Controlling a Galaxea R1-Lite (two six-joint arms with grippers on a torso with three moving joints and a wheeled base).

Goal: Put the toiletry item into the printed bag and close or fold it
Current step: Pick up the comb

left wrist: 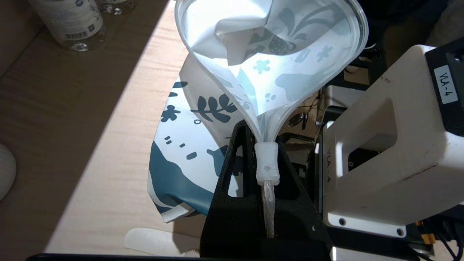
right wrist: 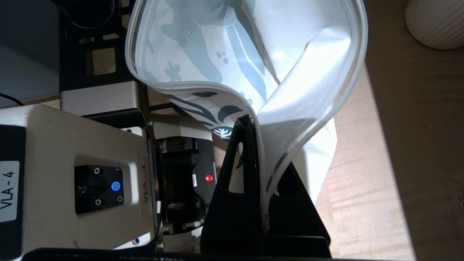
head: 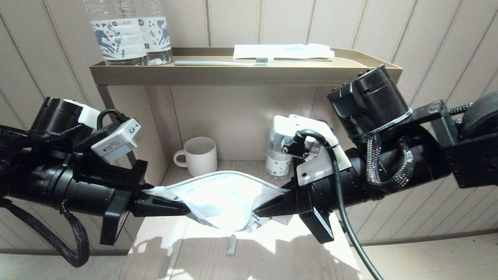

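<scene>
The printed bag (head: 223, 196) hangs above the pale table (head: 272, 256), stretched between my two grippers with its mouth gaping upward. My left gripper (head: 183, 210) is shut on the bag's left zip end, where the clear slider (left wrist: 267, 163) sits between the fingers. My right gripper (head: 258, 212) is shut on the opposite zip end (right wrist: 270, 170). Blue leaf and horse print shows on the bag's outside (left wrist: 188, 145). Inside the bag lies a white creased shape (left wrist: 235, 43); I cannot tell whether it is the toiletry item or the bag's own wall.
Two water bottles (head: 116, 35), a toothbrush (head: 221, 63) and a white packet (head: 284, 50) lie on the shelf top. A white ribbed mug (head: 199, 155) and a small bottle (head: 278, 157) stand in the niche behind the bag. A small grey strip (head: 232, 245) lies on the table.
</scene>
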